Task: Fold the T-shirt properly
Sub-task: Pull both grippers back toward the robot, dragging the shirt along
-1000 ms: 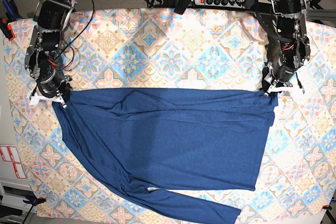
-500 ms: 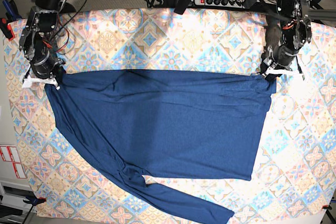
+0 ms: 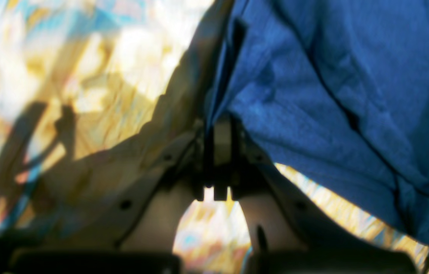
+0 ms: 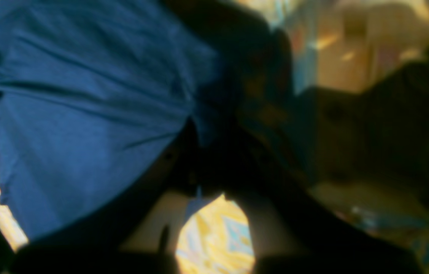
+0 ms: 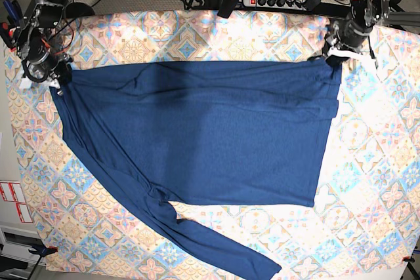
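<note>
Left gripper [image 5: 338,55], upper right of the base view, and right gripper [image 5: 47,82], upper left, each clenched on a far corner of the T-shirt [image 5: 197,136]. The dark navy knit lies spread across the patterned tablecloth [image 5: 380,181], one long sleeve [image 5: 216,250] trailing toward the bottom edge. Judged soft, light and limp: grasp at corners and hems, keeping the edge taut.
</note>
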Tool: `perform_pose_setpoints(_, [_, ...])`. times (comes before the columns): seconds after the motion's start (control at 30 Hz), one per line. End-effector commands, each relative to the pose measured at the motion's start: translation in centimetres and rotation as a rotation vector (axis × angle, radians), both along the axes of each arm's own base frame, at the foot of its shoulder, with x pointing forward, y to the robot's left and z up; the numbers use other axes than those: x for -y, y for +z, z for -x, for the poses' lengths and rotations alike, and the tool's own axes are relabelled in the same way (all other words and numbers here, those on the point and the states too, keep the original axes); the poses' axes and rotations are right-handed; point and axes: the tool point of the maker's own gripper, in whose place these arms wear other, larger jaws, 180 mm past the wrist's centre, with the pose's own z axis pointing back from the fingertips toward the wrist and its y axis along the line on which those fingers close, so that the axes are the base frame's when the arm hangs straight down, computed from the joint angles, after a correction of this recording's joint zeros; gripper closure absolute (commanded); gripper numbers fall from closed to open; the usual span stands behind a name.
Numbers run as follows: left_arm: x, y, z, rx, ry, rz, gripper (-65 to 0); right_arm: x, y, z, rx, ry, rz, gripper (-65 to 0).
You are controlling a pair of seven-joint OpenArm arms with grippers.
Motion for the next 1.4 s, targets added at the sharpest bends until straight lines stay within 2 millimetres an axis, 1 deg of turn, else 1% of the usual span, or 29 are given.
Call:
perform_pose_setpoints(0.0, [-1.1,1.2,-0.3,0.032,0.004,-0.034,0.0,1.5,1.1,-0.2,0.022,-0.006,0.040,-0.4])
perform_pose_setpoints(0.07, [-2.0,1.3,0.8,0.020,0.020,-0.050,0.0,1.5,0.6,0.8,0.002,-0.006,0.039,-0.3])
perform_pose_setpoints(0.13, [-2.3,1.2,1.6,0.003,0.028,-0.057,0.0,1.6,0.3,1.7,-0.015,-0.009,0.043,-0.3])
perform_pose_setpoints(0.27, [-2.4,0.7,3.2,-0.032,0.028,-0.058,0.0,1.7,0.1,2.3,-0.026,-0.011,0.047,-0.3])
perform_pose_setpoints(0.4, [-2.5,0.6,3.4,-0.036,0.027,-0.062,0.0,1.7,0.1,2.5,-0.029,-0.006,0.051,-0.3])
perform_pose_setpoints(0.43, [-2.4,0.6,3.4,-0.038,0.027,-0.061,0.0,1.9,0.1,2.9,-0.035,-0.010,0.052,-0.3])
perform_pose_setpoints(0.53, [-2.5,0.7,3.4,-0.035,0.027,-0.063,0.0,3.2,0.5,3.9,-0.035,-0.049,0.067,-0.3])
perform_pose_setpoints(0.6, [-2.6,0.5,3.4,-0.037,0.029,-0.065,0.0,3.8,0.7,4.2,-0.030,-0.073,0.070,-0.3])
perform_pose_setpoints(0.7, [-2.7,0.5,3.4,-0.041,0.023,-0.077,0.0,4.0,0.7,4.3,-0.028,-0.079,0.072,-0.7])
perform_pose_setpoints(0.73, [-2.6,0.6,3.0,-0.037,0.012,-0.086,0.0,3.9,0.7,4.3,-0.030,-0.075,0.070,-0.9])
perform_pose_setpoints(0.8, [-2.4,0.6,2.6,-0.032,0.003,-0.093,0.0,3.8,0.7,4.3,-0.030,-0.074,0.070,-3.9])
perform_pose_setpoints(0.87, [-2.3,0.5,2.6,-0.031,0.006,-0.087,0.0,3.7,0.6,4.2,-0.031,-0.073,0.068,-9.4])
perform_pose_setpoints(1.0, [-2.2,0.5,2.7,-0.033,0.007,-0.083,0.0,3.2,0.5,4.4,-0.045,-0.060,0.041,-20.3])
perform_pose_setpoints(1.03, [-2.2,0.4,2.8,-0.035,0.007,-0.083,0.0,3.1,0.5,4.5,-0.046,-0.059,0.036,-22.1])
perform_pose_setpoints(1.07, [-2.2,0.3,3.3,-0.045,0.007,-0.081,0.0,3.1,0.5,4.5,-0.046,-0.061,0.037,-24.0])
perform_pose_setpoints(1.13, [-2.2,0.2,3.9,-0.059,0.005,-0.084,-5.3,3.2,0.5,4.4,-0.041,-0.064,0.040,-26.1])
perform_pose_setpoints(1.17, [-2.2,0.2,4.1,-0.064,0.005,-0.084,-9.2,3.2,0.6,4.4,-0.040,-0.065,0.041,-26.4])
perform_pose_setpoints(1.27, [-2.3,-0.1,5.1,-0.088,0.000,-0.087,-18.1,4.0,1.6,4.0,-0.013,-0.074,0.066,-26.3])
perform_pose_setpoints(1.33, [-2.3,-0.1,5.7,-0.099,-0.002,-0.087,-21.1,4.3,2.7,3.3,0.012,-0.067,0.091,-26.3])
perform_pose_setpoints(1.37, [-2.2,0.0,5.6,-0.095,-0.006,-0.088,-21.1,4.3,3.0,3.0,0.021,-0.061,0.100,-26.3])
